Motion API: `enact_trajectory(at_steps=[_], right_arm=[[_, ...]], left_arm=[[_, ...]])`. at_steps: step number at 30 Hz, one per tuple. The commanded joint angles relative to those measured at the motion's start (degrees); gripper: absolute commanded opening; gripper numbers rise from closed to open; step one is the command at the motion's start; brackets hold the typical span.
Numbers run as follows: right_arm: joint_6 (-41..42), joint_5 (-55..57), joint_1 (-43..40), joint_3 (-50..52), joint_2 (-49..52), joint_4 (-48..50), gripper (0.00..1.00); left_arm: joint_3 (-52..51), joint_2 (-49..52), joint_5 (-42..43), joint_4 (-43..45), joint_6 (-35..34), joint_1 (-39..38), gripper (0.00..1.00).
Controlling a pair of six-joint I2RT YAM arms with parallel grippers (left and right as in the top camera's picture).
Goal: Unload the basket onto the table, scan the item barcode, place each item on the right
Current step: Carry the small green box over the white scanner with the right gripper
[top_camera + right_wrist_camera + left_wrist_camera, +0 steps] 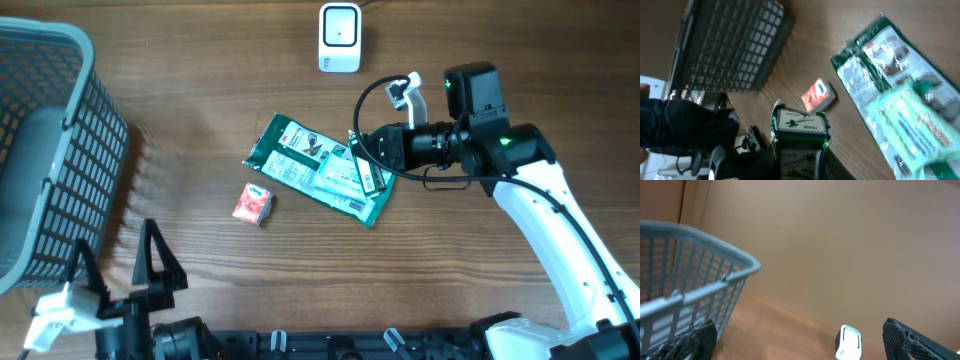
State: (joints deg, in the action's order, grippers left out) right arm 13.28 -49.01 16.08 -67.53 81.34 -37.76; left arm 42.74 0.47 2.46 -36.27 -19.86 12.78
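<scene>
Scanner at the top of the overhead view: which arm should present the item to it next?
Right. The right gripper is shut on the green-and-white box and sits close to the scanner; the left gripper is open, empty, down by the basket.

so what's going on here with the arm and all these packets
The right gripper is closed on a small green and white box, just over the pile in the middle of the table: a green pouch with a light green pack lying on it. A small red packet lies beside them. The white scanner stands at the far side of the table, and the box is not at it yet. The left gripper sits open near the grey basket, holding nothing.
</scene>
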Motion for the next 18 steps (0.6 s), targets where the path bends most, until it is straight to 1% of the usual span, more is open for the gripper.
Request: enact_trajectory(at_steps=[1,3,6,9,10,11,12,15,17,18], right_arm=[[-4.5,-3.0,0.1,-0.3,-0.5,4.2,0.24],[-4.8,-2.5,0.1,-0.3,-0.5,7.4,0.24],[-6.4,-1.4,0.1,-0.3,-0.5,8.7,0.24],[-9.1,1.5,0.1,-0.3,-0.5,8.6,0.24],[-10.5,2.1,0.1,-0.3,-0.5,8.6,0.24],[-10.6,4.1,0.1,-0.3,-0.5,8.7,0.25],[-10.6,7.0,0.2,-0.3,-0.5,8.6,0.24],[-11.6,14.8,1.6,-0.3,-0.5,10.1,0.24],[-13.1,24.4,4.2,-0.3,-0.5,14.1,0.24],[-13.4,28.1,4.8,-0.3,-0.5,15.4,0.24]], left_arm=[[-5.2,0.0,-0.6,-0.8,-6.3,0.1,1.00],[-7.6,0.0,-0.3,-1.8,-6.4,0.1,1.00],[-7.9,0.0,-0.4,-3.1,-6.4,0.1,1.00],[-7.9,0.0,-0.5,-9.9,-6.2,0.1,1.00],[-8.2,0.0,-1.3,-12.3,-5.2,0.1,1.00],[-9.3,0.0,-1.4,-12.4,-3.3,0.1,1.00],[-10.9,0.0,-1.5,-11.2,-2.9,0.1,1.00],[-17.2,0.0,-1.4,-5.6,-3.3,0.1,1.00],[-21.8,0.0,-1.4,-6.7,-8.7,0.1,1.00],[-22.3,0.0,-1.4,-7.6,-9.1,0.1,1.00]])
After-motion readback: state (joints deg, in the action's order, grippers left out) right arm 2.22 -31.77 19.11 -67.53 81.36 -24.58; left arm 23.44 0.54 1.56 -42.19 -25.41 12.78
